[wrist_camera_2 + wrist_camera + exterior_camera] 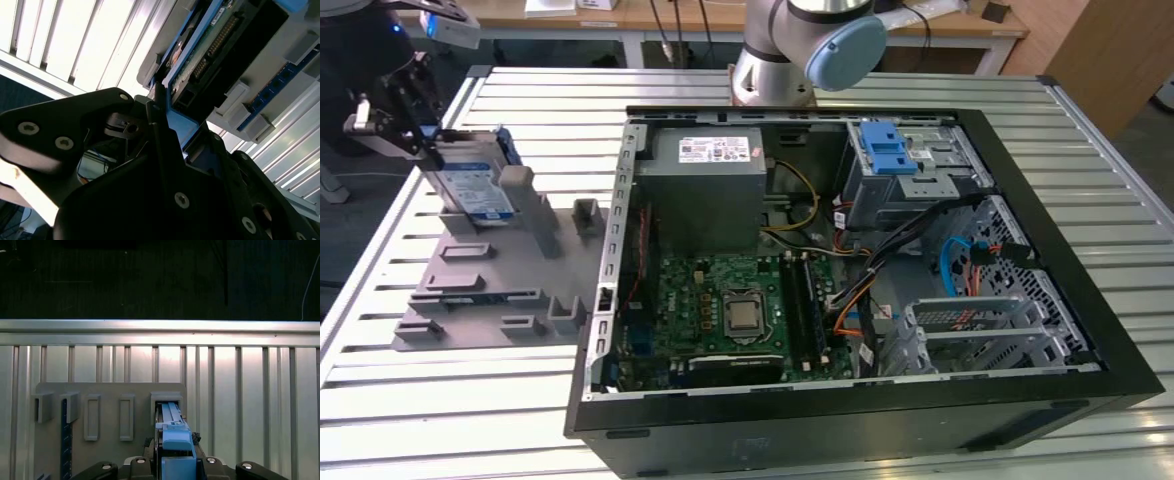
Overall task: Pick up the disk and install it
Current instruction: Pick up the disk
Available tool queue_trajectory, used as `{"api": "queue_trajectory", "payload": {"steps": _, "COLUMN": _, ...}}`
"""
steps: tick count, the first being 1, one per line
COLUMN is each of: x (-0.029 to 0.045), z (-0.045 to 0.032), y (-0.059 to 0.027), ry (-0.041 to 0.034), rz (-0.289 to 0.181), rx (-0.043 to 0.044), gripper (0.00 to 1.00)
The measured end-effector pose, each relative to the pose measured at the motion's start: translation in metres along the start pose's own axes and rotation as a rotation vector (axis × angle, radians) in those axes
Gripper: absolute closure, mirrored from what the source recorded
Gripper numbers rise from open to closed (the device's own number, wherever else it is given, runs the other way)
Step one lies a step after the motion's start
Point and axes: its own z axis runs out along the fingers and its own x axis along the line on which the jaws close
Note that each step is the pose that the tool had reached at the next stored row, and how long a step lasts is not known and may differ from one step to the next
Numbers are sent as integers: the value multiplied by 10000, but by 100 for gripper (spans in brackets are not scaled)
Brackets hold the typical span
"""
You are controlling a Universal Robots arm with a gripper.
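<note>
Disk (464,185) upright (slatted table (454,400))

Pale slatted metal table (454,420), wooden desk (507,18) behind.

disk (470,185): silver, blue-and-white label, blue frame | gripper (424,140) at disk: black | holder (494,290) beneath gripper: plain grey | table (454,400): silver, ribbed in parallel slats | computer case (854,430): black | circuit board (720,300): green | power supply (707,190): grey, white sticker | arm (767,70): silver, pale-blue cap
</note>
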Motion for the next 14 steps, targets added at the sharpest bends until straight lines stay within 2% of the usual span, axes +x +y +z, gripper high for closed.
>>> {"api": "queue_trajectory", "payload": {"steps": 14, "x": -2, "z": -114, "y": 3, "ry": 0, "rz": 0, "rx": 0, "gripper": 64}}
